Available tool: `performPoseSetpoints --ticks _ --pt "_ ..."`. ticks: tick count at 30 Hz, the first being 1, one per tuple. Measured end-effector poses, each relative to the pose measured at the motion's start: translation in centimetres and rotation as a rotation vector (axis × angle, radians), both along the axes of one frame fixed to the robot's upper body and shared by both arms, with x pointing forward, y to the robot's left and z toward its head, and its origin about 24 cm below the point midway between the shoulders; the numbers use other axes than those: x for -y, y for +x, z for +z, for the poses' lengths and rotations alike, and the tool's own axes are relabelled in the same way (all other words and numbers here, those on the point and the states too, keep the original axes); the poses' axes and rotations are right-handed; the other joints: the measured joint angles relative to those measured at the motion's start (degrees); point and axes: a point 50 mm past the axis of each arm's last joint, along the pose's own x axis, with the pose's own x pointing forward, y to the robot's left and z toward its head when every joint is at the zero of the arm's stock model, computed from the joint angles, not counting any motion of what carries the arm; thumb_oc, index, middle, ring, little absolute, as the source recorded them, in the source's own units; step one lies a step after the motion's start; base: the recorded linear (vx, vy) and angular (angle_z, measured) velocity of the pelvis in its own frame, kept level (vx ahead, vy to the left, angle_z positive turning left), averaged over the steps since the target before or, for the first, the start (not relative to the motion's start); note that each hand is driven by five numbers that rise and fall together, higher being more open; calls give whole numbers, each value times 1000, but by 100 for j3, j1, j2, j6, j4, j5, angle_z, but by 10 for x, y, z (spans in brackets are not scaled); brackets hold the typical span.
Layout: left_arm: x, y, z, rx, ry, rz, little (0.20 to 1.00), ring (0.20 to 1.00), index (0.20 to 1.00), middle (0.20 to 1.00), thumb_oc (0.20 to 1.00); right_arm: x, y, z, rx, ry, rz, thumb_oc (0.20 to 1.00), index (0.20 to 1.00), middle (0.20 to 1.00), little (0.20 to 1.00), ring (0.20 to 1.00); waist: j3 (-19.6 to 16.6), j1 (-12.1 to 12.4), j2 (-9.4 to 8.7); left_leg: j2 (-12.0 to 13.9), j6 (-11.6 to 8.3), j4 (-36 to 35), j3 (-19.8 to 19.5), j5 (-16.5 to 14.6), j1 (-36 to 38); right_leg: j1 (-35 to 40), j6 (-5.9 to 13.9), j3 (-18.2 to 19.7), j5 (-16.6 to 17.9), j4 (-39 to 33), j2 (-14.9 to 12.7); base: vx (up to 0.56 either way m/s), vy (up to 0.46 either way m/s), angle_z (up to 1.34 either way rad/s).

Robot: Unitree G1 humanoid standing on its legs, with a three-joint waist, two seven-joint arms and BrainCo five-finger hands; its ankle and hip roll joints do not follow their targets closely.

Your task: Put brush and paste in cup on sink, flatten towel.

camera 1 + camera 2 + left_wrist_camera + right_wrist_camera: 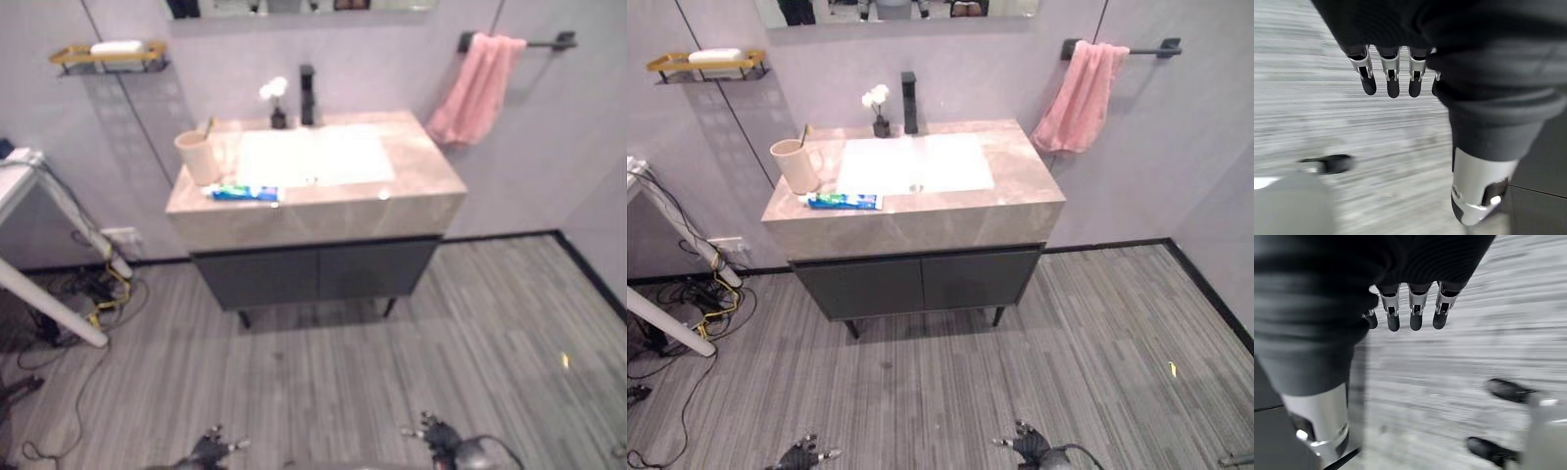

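Landmark throughout: the sink counter [1019, 211], a stone-topped cabinet against the wall with a white basin [914, 163] sunk into it.

On the counter left of the basin, a beige cup [795, 164], upright, with a thin stick poking out past its rim; too small to tell whether that is the brush. Just in front of the cup, near the counter's front edge, the blue and green toothpaste tube [844, 201], lying flat, outside the cup. Behind the basin, a black tap [910, 101], and beside it a small dark vase with white flowers [878, 106].

Up on the wall to the right of the counter, a pink towel [1077, 96] draped over a dark rail [1161, 47], hanging bunched and crooked, not spread flat. On the wall to the left of the counter, a small yellow shelf [705, 65] with a pale object on it, hard to make out. Above the counter, the lower edge of a mirror, cut off by the frame.

Well in front of the counter, low over the grey plank floor [940, 382], both hands empty: left hand [1396, 73] with fingers straight and relaxed, holding nothing; right hand [1415, 308] likewise loose and unclenched. Thumb tips inside the frame in the wrist views.
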Motion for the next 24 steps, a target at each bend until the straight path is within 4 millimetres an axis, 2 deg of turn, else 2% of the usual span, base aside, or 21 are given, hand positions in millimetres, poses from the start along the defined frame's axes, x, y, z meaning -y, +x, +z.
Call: performPoseSetpoints --ticks 3,11,15,17,18,20,22,24 --pt "-2 -2 0 3 -8 33 1000 1000 1000 1000 1000 0 5 2 20 1 -5 1000 1000 1000 1000 1000 12 2 5 -1 0 0 -1 0 -2 -1 3 -3 -2 0 -1 0 0 0" --pt "-7 -4 0 -1 5 57 1000 1000 1000 1000 1000 4 2 0 1 3 -43 1000 1000 1000 1000 1000 71 28 -19 -2 -21 1 -83 15 -47 -16 19 -83 -14 5 4 2 -16 4" --pt "-8 7 3 24 18 57 1000 1000 1000 1000 1000 5 6 1 7 -10 -50 1000 1000 1000 1000 1000 195 32 -44 10 -62 42 -161 66 -255 -160 31 -177 -23 35 30 -6 -74 13" --pt "-9 14 5 41 24 52 1000 1000 1000 1000 1000 6 14 4 27 -19 -49 1000 1000 1000 1000 1000 328 40 -84 13 -124 328 -202 45 -542 -284 42 -218 -35 46 73 -40 -55 23" --pt "-10 26 9 70 28 44 1000 1000 1000 1000 1000 7 19 6 35 -25 -51 1000 1000 1000 1000 1000 438 40 -146 -28 -198 687 -252 -10 -810 -380 3 -261 -52 101 21 -26 -20 29" --pt "-10 40 14 104 34 24 1000 1000 1000 1000 1000 10 25 9 50 -41 -54 1000 1000 1000 1000 1000 623 131 -194 -61 -208 1067 -252 -11 -1078 -434 -78 -346 -14 109 15 19 4 26" --pt "-8 46 15 112 36 5 1000 1000 1000 1000 1000 15 28 11 58 -57 -54 1000 1000 1000 1000 1000 689 155 -175 -61 -232 1278 -248 -9 -1225 -423 -96 -461 -35 125 16 92 71 28" --pt "-8 50 17 125 45 8 1000 1000 1000 1000 1000 24 39 18 81 -91 -56 1000 1000 1000 1000 1000 811 153 -179 -76 -267 1305 -58 13 -1330 -356 -224 -581 35 74 -16 95 107 27"
